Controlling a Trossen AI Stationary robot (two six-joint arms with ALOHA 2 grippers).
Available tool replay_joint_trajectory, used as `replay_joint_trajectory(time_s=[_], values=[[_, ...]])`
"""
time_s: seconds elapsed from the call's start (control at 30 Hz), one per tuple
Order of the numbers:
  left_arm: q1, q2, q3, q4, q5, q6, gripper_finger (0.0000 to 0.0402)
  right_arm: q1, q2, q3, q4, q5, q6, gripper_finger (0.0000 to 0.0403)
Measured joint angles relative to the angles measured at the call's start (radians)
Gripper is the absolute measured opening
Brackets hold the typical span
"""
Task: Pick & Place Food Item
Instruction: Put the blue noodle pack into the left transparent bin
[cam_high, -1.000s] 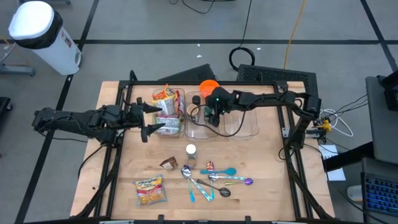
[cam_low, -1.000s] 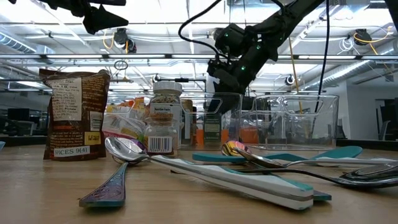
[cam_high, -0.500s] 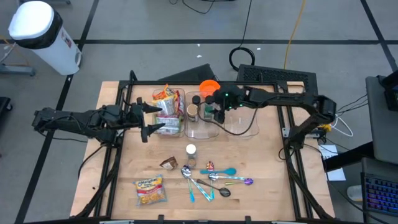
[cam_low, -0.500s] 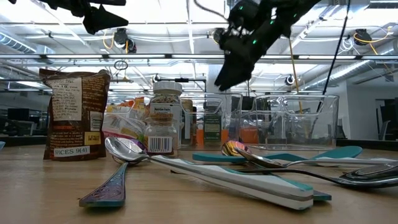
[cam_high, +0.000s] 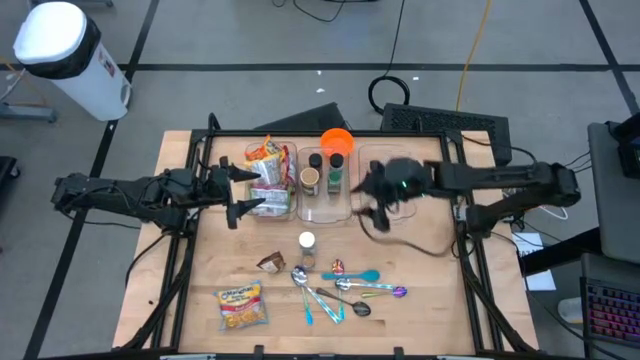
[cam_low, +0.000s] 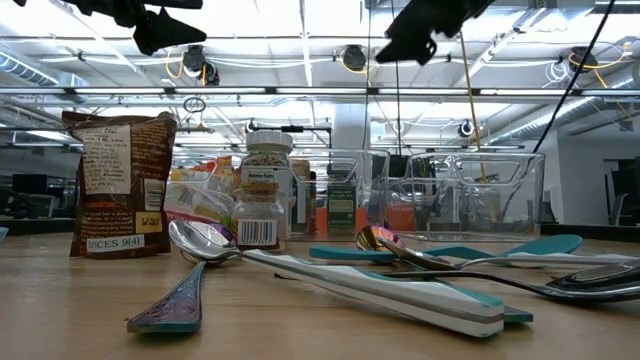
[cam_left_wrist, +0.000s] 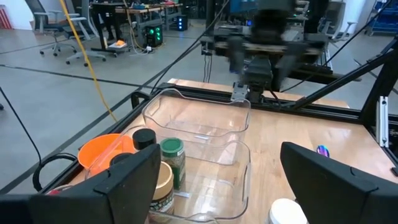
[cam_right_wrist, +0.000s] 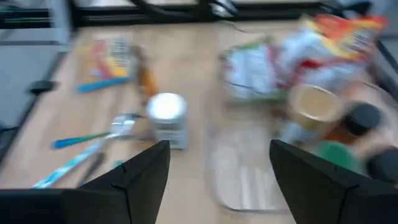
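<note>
The right gripper (cam_high: 378, 196) has withdrawn from the clear plastic bin (cam_high: 325, 207), jaws apart, empty. 4 jars sit inside; the white-capped spice jar (cam_high: 307, 246) below remains unplaced.

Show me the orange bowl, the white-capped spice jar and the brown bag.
orange bowl (cam_high: 337, 138), high view, on its inside.
spice jar (cam_low: 265, 195), low view, on its label.
brown bag (cam_low: 118, 183), low view, on its printed back panel.
</note>
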Motion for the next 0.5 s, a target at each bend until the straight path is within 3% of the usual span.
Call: replay_joint_trajectory(time_s=[0.27, 0.5], values=[[0.0, 0.0, 0.0, 0.001, 0.0, -0.01, 0.0334, 0.201, -0.054, -0.229, 0.332, 0.001, -0.03, 0.0265], [0.0, 0.004, 0.0, 0.002, 0.04, -0.03, 0.034, 0.255, -0.057, -0.374, 0.582, 0.003, -0.03, 0.0265]])
